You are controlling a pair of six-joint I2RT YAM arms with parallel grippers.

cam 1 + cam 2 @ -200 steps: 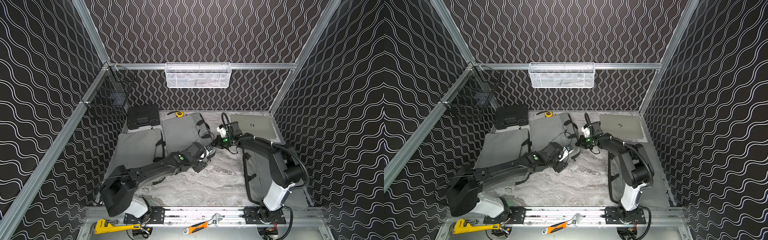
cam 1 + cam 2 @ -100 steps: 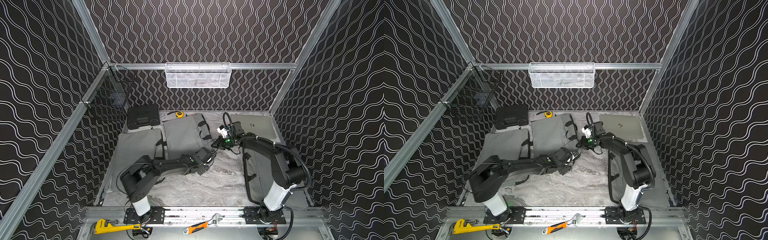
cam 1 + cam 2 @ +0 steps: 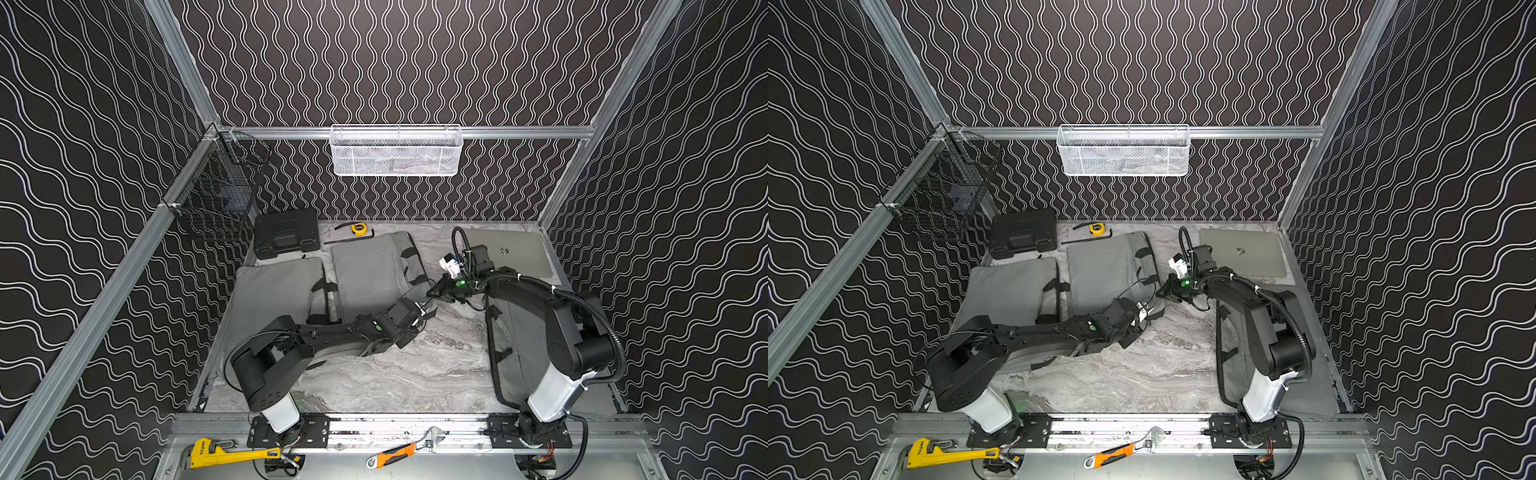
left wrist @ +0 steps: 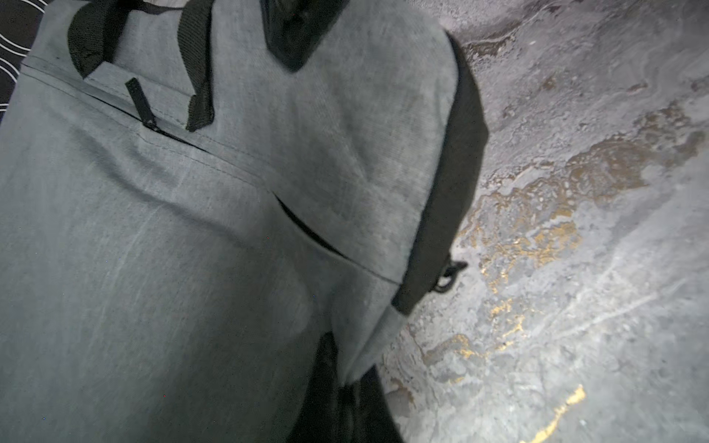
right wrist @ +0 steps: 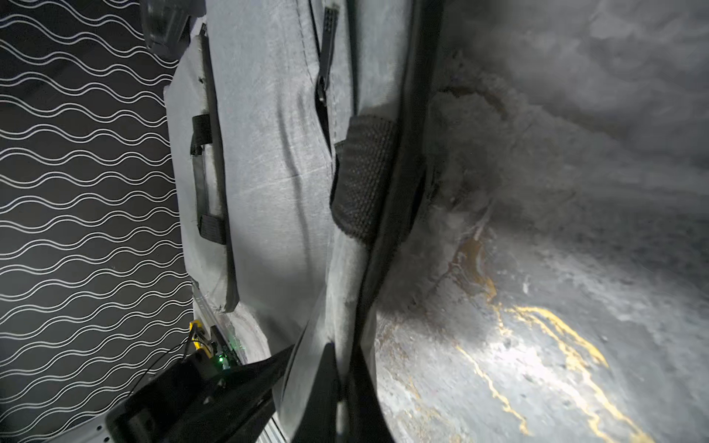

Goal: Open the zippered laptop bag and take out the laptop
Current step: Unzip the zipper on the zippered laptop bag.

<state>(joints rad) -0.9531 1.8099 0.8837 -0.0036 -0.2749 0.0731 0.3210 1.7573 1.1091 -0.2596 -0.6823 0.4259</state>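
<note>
Since left pincer (image 3: 427,310) and right pincer (image 3: 434,292) are both clamped tight on bare fabric at the lower-right edge of the grey laptop bag (image 3: 370,270), mid-frame on the desk (image 3: 415,374), pulling may just drag the bag or let cloth slip free.

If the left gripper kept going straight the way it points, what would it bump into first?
The bag: the left gripper is shut on its corner. Just past that, probably the right gripper, though depth is unclear.
</note>
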